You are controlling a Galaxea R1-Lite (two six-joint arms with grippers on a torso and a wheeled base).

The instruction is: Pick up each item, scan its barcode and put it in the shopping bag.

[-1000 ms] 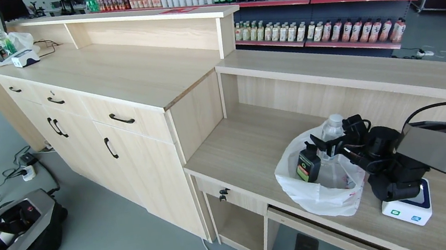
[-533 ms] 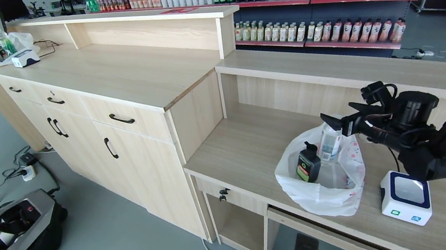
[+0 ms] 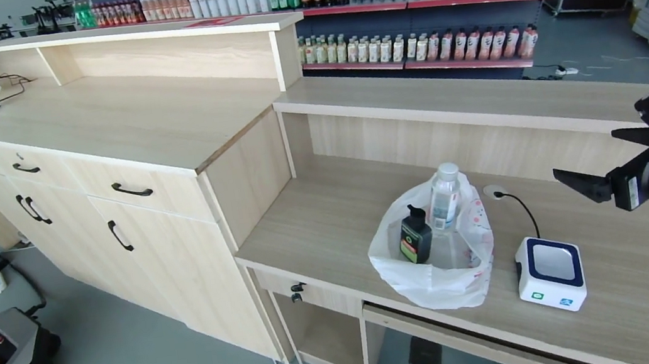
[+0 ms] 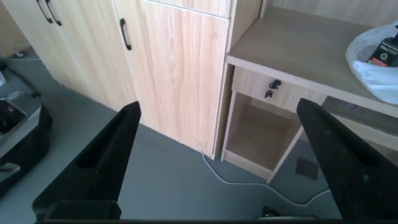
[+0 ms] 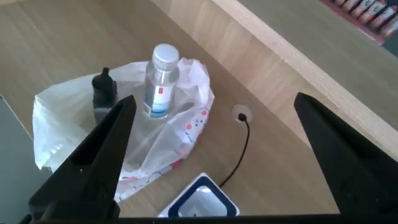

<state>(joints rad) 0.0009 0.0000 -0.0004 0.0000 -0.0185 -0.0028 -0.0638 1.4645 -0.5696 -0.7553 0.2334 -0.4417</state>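
The white shopping bag (image 3: 425, 285) sits on the desk (image 3: 336, 218), with a clear water bottle (image 3: 445, 198) and a dark bottle (image 3: 415, 242) standing inside it and the scanner (image 3: 549, 265) just beside it. The right gripper (image 3: 604, 162) hangs in the air, spread wide and empty. The left gripper (image 4: 217, 143) is spread wide too, above the floor (image 4: 161, 180).

My fingers (image 5: 93, 162) are hanging wide apart above the bench (image 5: 74, 31). Below them, the shopping bag (image 5: 56, 118) is sitting open, with a clear bottle (image 5: 160, 84) and a dark bottle (image 5: 104, 93) standing inside. The scanner (image 5: 202, 199) is sitting just beside it.
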